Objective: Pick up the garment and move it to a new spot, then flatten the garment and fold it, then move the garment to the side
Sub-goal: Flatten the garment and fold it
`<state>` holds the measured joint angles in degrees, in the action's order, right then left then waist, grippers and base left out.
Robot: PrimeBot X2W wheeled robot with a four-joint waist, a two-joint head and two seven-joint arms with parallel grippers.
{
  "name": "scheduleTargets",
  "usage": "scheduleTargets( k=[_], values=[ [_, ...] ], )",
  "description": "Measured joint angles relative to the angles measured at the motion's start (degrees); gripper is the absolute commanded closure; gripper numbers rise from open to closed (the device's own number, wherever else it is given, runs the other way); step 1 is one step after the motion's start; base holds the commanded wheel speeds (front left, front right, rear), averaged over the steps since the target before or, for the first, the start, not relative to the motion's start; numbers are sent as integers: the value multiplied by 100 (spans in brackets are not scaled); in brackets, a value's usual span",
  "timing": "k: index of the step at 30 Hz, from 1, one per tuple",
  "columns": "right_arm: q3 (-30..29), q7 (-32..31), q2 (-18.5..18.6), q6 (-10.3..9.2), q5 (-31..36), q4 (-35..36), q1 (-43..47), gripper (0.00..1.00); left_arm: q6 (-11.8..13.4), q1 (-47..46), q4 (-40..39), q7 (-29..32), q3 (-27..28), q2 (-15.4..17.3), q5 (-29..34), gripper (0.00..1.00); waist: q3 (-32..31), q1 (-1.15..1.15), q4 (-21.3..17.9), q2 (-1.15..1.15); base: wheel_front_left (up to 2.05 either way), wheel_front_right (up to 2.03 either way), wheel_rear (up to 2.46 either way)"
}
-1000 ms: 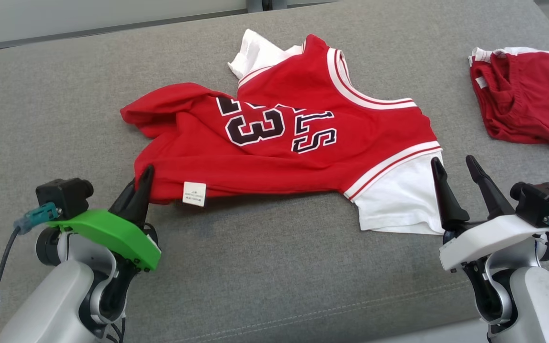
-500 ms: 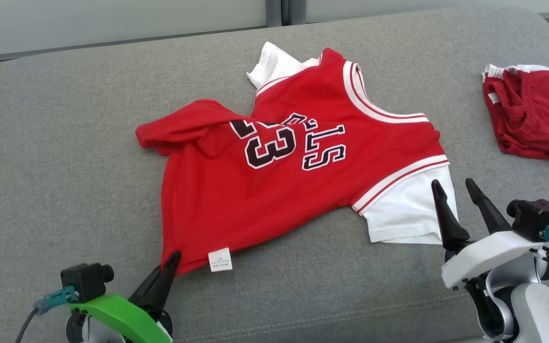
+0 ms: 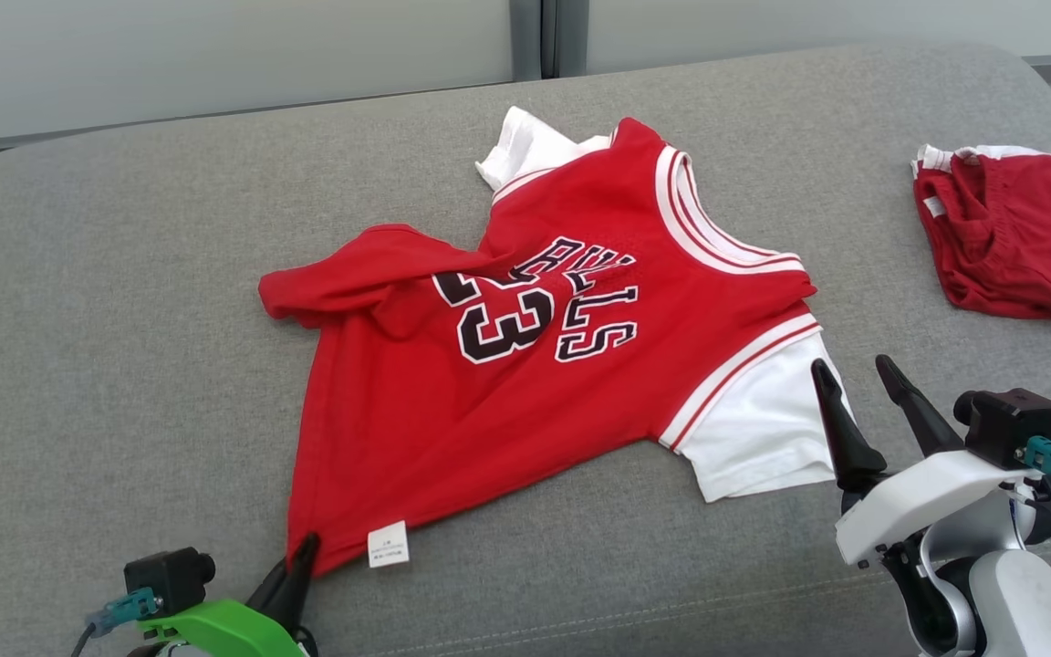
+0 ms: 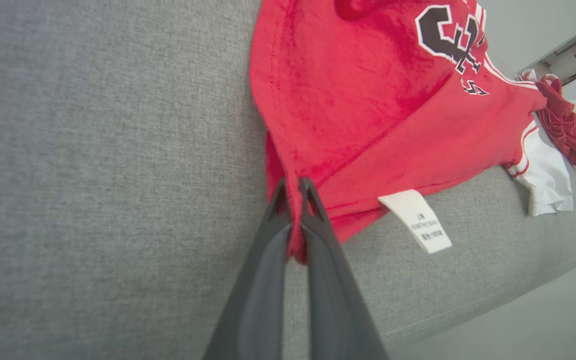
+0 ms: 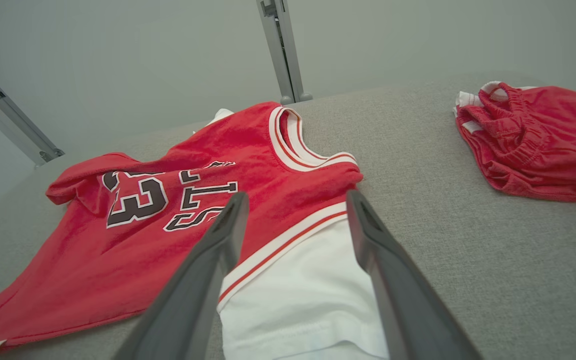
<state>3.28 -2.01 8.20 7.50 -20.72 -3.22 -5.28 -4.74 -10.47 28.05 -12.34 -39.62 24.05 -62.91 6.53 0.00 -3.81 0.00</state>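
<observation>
Left end effector (image 4: 293, 187) has its two dark fingers pressed together on a hem corner of the red jersey (image 3: 525, 383). A fold of red cloth is pinched between the tips, just beside the white care label (image 3: 388, 545) that hangs from the same hem. The jersey lies print side up near the middle of a grey cushion (image 3: 124, 319), its hem drawn toward the robot and its striped collar turned away to the right. The dark number 23 and block lettering show on its chest. The cloth at the jersey's far left is bunched into a soft hump that covers part of the number. A white sleeve (image 3: 763, 438) spreads from the jersey's near right side, and a second white sleeve (image 3: 516, 146) peeks out past its far edge. Beside the near sleeve, the right end effector (image 3: 852, 365) has its fingers spread wide and holds nothing; whether the tips touch the sleeve I cannot tell. The cushion is a woven, slightly mottled fabric with a stitched seam (image 3: 671, 593) running nearer the robot than the jersey. Well to the jersey's right lie crumpled red shorts (image 3: 1018, 237) with white trim. Beyond the jersey stand pale grey wall panels (image 3: 215, 55), joined by a metal post (image 3: 541, 36). In the left wrist view, pale floor (image 4: 518, 330) shows past the cushion's rounded edge.
</observation>
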Motion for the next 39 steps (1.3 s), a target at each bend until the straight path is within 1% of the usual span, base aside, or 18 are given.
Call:
scheduleTargets(
  k=[1, 2, 3, 4, 5, 9, 14, 18, 22, 24, 30, 34, 39],
  values=[
    [12, 0, -5, -1, 0, -2, 6, 0, 84, -20, 77, -58, 34, -30, 65, 60, -12, 0, -1, 0, 0, 0, 0],
    [26, 1, -10, 0, 0, -2, 7, 0, 133, -43, 149, -109, 80, -49, 123, 43, -20, 0, -1, 0, 0, 0, 0],
    [34, 1, -18, 0, -1, -4, 9, 0, 176, -64, 191, -141, 116, -60, 153, 31, -27, 0, -1, 0, 0, 0, 0],
    [42, 2, -22, 0, -1, -8, 13, 0, 220, -76, 218, -164, 146, -70, 193, 11, -33, 0, 1, 0, 0, 0, 0],
    [41, 8, -21, 0, -1, -9, 17, 0, 274, -79, 230, -190, 197, -87, 244, 0, -39, 0, 4, 0, 0, 0, 0],
    [37, 35, -35, 0, 0, -19, 32, 0, 412, -62, 182, -237, 366, -86, 354, 0, -71, 0, 16, 0, 0, 0, 0],
    [1, 111, -75, 0, 14, -30, 110, 0, 597, 187, -91, -245, 517, -66, 505, 0, -125, 0, 42, 0, 0, 0, 0],
    [-107, 212, -138, 0, 76, -30, 175, 0, 856, 352, -595, -263, 981, -89, 683, 0, -188, 0, 70, 0, 0, 0, 0],
    [-208, 267, -201, 0, 188, -22, 277, 0, 1134, 656, -1207, -268, 1405, -216, 1025, 0, -291, 0, 92, 0, 0, 0, 0],
    [-232, 286, -220, 0, 232, -5, 284, 0, 1226, 788, -1464, -268, 1564, -261, 1158, 0, -352, 0, 97, 0, 0, 0, 0],
    [-255, 308, -252, 0, 356, 49, 397, 0, 1494, 1073, -1920, -268, 1645, -249, 1455, 0, -532, 0, 99, 0, 0, 0, 0],
    [-238, 347, -257, 0, 456, 159, 443, 0, 1683, 1235, -2152, -268, 1705, -151, 1549, 0, -670, 0, 101, 0, 0, 0, 0],
    [-186, 416, -266, 0, 654, 337, 509, 0, 1837, 1438, -2382, -268, 1788, -80, 1564, 0, -775, 0, 121, 0, 0, 0, 0]
  ],
)
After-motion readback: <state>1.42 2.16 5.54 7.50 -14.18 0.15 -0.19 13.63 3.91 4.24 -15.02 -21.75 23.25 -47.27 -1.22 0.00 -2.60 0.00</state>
